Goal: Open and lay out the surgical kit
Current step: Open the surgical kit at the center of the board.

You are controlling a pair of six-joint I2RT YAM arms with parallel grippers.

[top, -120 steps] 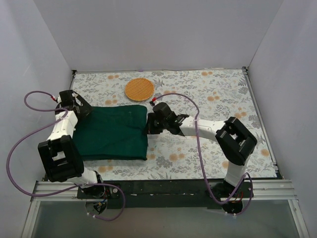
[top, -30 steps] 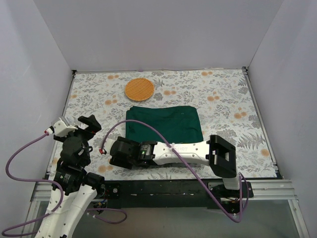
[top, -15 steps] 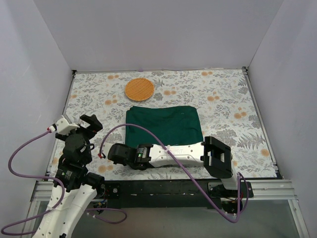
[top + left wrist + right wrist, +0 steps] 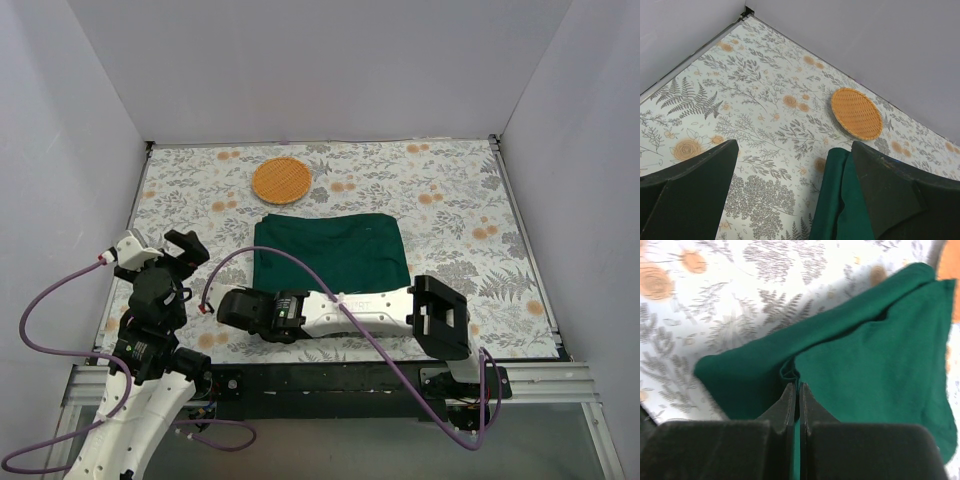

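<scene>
Reading the right gripper (image 4: 795, 386) as pinched fully shut, with a small pucker of the green cloth wrap (image 4: 875, 355) nipped at the very tips, at the wrap's near-left corner. Looks like one thin layer caught, not the whole bundle. Left gripper (image 4: 794, 150): spread wide, holding nothing, raised over the near-left corner of the table (image 4: 450, 190), well apart from the wrap.

Wrap folded shut, lying flat around the middle of the table, slightly toward the near edge.

Handling, as a judgement:
- Expect soft, limp, light fabric. Expect draping and stretching, not plate-like motion, so a corner pull should peel just one flap.
- Judging the weave grippy enough in the pinch, but wary of losing so thin a bite under a hard tug.
- Would take hold at corners or free hems, never mid-panel.
- Cannot see inside, so assume hidden weight.
- Better to lift the flap up and over slowly than to drag the bundle and shift whatever steel sits in there.

Count:
- One wrap.
- One round orange basket (image 4: 281, 180) near the far edge, left of centre, just beyond the wrap's far-left corner and not touching it.
- No tray or instruments in view, so no count possible there.
- Two grippers, one busy.
</scene>
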